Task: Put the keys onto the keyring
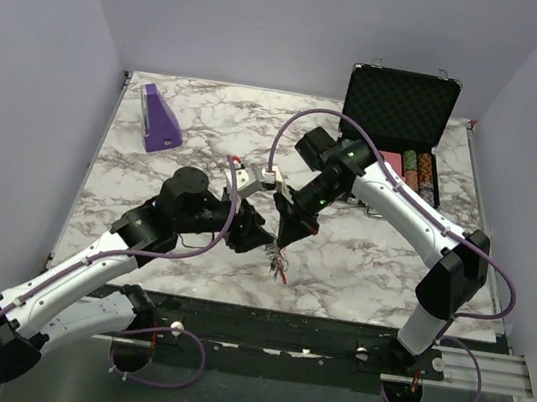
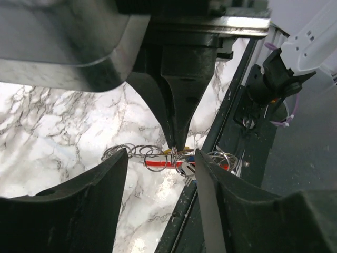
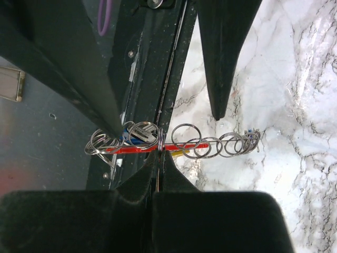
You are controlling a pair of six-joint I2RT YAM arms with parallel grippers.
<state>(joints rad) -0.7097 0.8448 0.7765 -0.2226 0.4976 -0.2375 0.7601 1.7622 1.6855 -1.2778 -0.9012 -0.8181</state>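
R gripper [image 3: 159, 154] is pinching keyring [image 3: 137, 149], fully closed. L gripper [image 2: 160, 156], part-open w/ nothing held, is straddling it, chain running finger-to-finger.

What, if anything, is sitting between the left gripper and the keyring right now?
Nothing visible does. The left gripper stands open, one finger on each side of the keyring, with no other object in the gap. The right gripper is pinched shut on one of its rings, reaching in from the opposite side.

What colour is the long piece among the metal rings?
The long piece is red; the right wrist view shows it best.
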